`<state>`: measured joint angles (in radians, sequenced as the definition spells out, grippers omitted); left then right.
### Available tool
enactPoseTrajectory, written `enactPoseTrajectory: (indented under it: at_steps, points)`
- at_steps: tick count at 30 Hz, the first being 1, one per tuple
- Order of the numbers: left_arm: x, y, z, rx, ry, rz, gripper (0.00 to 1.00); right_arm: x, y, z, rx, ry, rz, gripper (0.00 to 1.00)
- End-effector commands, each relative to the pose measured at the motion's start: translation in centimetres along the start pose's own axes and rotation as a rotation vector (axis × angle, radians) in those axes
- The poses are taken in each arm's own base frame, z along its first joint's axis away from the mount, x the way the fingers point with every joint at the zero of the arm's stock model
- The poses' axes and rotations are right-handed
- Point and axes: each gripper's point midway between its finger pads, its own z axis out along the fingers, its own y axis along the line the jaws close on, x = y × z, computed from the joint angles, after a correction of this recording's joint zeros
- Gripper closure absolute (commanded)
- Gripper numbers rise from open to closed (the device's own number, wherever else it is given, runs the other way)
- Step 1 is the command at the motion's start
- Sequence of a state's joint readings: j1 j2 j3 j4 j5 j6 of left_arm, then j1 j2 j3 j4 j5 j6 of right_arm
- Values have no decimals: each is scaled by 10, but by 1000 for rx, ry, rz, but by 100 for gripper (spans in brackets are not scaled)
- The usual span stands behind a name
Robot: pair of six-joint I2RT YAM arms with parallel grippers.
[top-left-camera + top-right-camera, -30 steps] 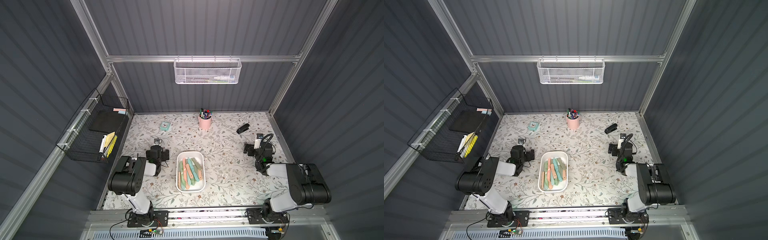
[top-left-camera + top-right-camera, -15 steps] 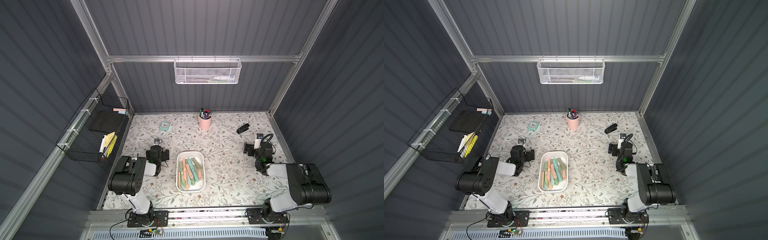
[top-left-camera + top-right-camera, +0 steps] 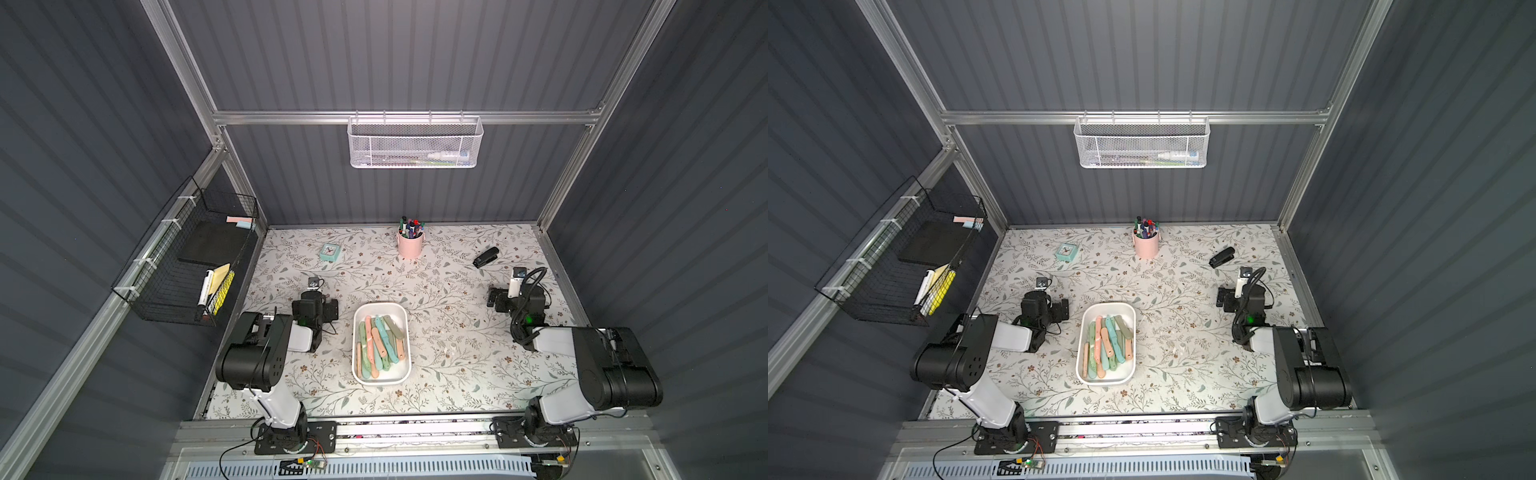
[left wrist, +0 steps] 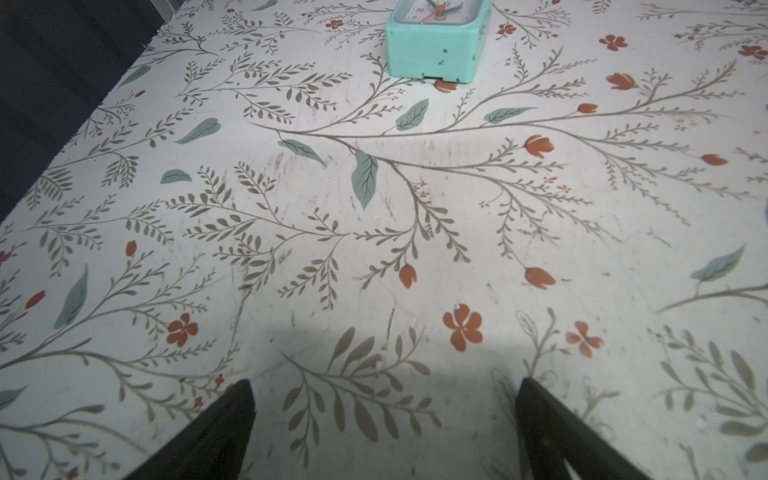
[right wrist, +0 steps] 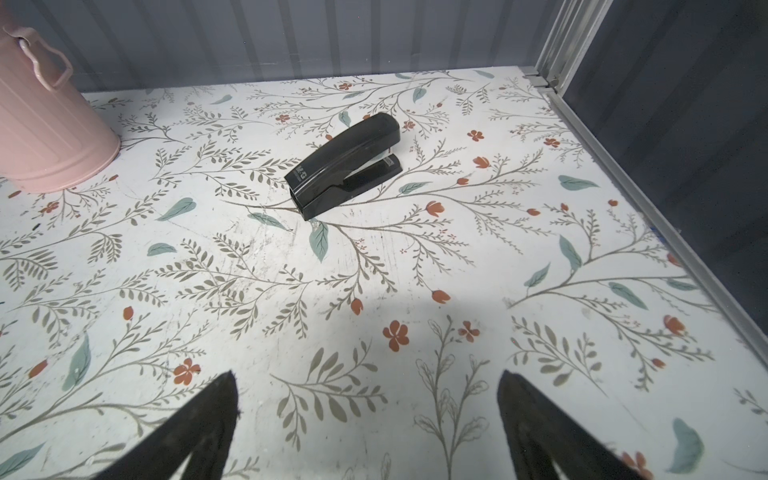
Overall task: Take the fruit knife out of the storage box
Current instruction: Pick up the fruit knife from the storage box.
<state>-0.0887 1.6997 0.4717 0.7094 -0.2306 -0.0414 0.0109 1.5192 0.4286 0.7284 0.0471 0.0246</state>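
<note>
1. The fruit knives (image 3: pixel 380 345) lie heaped in the storage box (image 3: pixel 354 345), pastel pieces overlapping. No blade can be made out, but one knife can be told from another.
2. The wrist views show the fingertips of both grippers. The left gripper (image 4: pixel 384 386) is spread wide and empty over bare surface (image 3: pixel 449 345), just left of the storage box. The right gripper (image 5: pixel 368 376) is equally wide and empty, well apart to the box's right.
3. The mint clock (image 4: pixel 436 41) and pink pen cup (image 5: pixel 45 124) are cut off by the frame edges. The black stapler (image 5: pixel 345 166) shows whole. All three lie beyond the storage box, toward the back wall.
4. The surface is floral-printed, enclosed by dark ribbed walls. A white mesh basket (image 3: pixel 413 143) hangs high behind the storage box, and a black wire basket (image 3: pixel 187 266) hangs on the wall left of it.
5. Nothing has moved since a second ago.
</note>
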Motion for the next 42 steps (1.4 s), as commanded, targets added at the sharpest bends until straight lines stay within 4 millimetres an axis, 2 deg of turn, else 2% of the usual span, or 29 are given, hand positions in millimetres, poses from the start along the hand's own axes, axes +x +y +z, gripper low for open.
enactPoseTrajectory:
  at_steps: [1, 7, 9, 12, 16, 19, 22, 23, 27, 29, 32, 35, 36, 42]
  points:
    - [24, -2, 0, 11, 94, 22, 1, -11, 2, 0, -10, -27, -13, 1]
    - [24, -1, 0, 10, 94, 21, 1, -11, 2, -1, -12, -29, -13, 1]
    - [20, 3, -2, -21, 74, 38, 1, -19, 0, -3, -2, -62, -19, 1]
    - [-2, -1, -14, -63, 116, 105, 1, -40, -7, -11, 45, -91, -18, 1]
    - [-47, 7, -42, -144, 106, 119, 1, -63, -14, -30, 86, 41, 80, 1]
    - [-74, 7, -66, -140, 90, 78, 1, -83, -3, -44, 30, 60, 133, 1]
    - [-95, -3, -90, -95, 101, 56, 1, -104, 23, -61, -97, 53, 175, 1]
    - [-99, -8, -98, -67, 109, 55, 1, -109, 39, -67, -166, 62, 170, 1]
    - [-112, -17, -124, 11, 144, 5, 1, -127, 113, -97, -475, 98, 72, 2]
    - [-114, -18, -133, 36, 153, 7, 1, -130, 157, -120, -641, 113, -9, 3]
    - [-116, -21, -148, 77, 168, -4, 1, -124, 203, -146, -784, 125, -129, 4]
    - [-116, -21, -162, 110, 175, 4, 1, -116, 237, -169, -885, 139, -196, 7]
    - [-115, -22, -166, 125, 178, 4, 1, -105, 249, -170, -909, 179, -220, 7]
    - [-110, -28, -187, 203, 186, 8, 0, -61, 294, -198, -967, 324, -420, 13]
